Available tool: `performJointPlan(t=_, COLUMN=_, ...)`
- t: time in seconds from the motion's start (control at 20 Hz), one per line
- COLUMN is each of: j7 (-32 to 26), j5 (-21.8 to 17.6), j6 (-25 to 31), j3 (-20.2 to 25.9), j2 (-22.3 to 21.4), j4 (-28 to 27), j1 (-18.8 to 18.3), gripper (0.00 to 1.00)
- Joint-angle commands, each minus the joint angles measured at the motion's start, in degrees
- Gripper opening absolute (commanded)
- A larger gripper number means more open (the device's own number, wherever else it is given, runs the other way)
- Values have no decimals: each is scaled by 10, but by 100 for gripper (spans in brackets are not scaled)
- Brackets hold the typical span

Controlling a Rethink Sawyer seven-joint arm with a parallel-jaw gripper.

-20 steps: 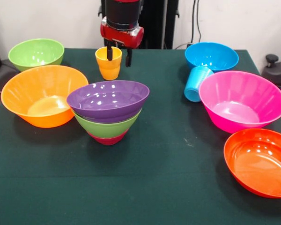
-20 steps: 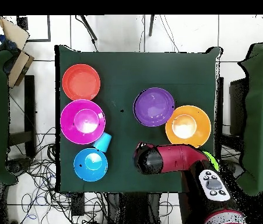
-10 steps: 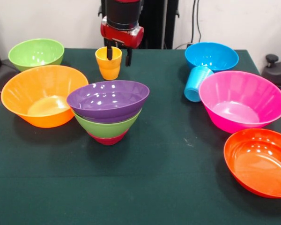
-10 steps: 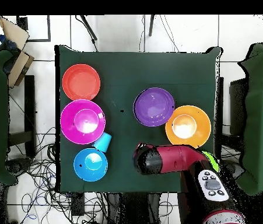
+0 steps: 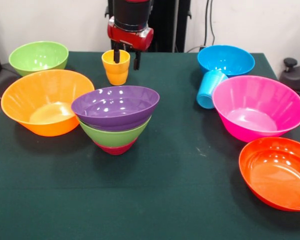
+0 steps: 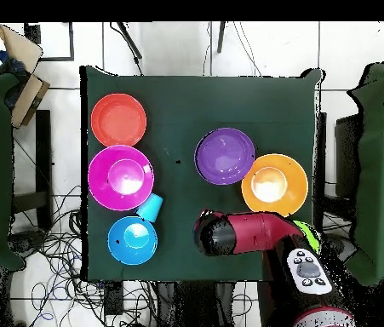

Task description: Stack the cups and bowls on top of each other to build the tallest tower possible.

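Tower (image 5: 115, 117) so far: crimson, green, purple bowls nested. I have the gripper (image 5: 126, 59) straddling the yellow cup's (image 5: 116, 67) rim, not lifted. Seven pieces left loose.

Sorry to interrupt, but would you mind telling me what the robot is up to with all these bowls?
It is building a tower: a purple bowl nested in a green one over a small crimson one. The gripper has one finger inside the yellow-orange cup and one outside its rim, the cup looking upright on the table. The light blue cup lies tipped between the blue bowl and pink bowl. The other bowls sit loose.
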Motion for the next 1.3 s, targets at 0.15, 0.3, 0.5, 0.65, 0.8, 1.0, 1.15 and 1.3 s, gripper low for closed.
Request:
performJointPlan(t=0.15, j7=0, j5=1, j6=15, j3=24, j2=3, j4=11, j1=10, gripper=100)
performJointPlan(t=0.3, j7=4, j5=-6, j6=4, j3=19, j2=9, j4=11, j1=13, gripper=100)
performJointPlan(t=0.5, j7=12, j5=-15, j6=-8, j3=7, j2=15, j4=18, j1=20, gripper=100)
performJointPlan(t=0.65, j7=18, j5=-15, j6=-15, j3=3, j2=20, j4=23, j1=24, gripper=100)
performJointPlan(t=0.8, j7=17, j5=-11, j6=-12, j3=1, j2=23, j4=22, j1=27, gripper=100)
performJointPlan(t=1.0, j7=20, j5=-8, j6=-11, j3=-2, j2=26, j4=28, j1=29, gripper=100)
performJointPlan(t=1.15, j7=28, j5=-14, j6=-35, j3=-8, j2=33, j4=37, j1=32, gripper=100)
performJointPlan(t=1.3, j7=32, j5=-19, j6=-56, j3=-11, j2=43, j4=37, j1=33, gripper=100)
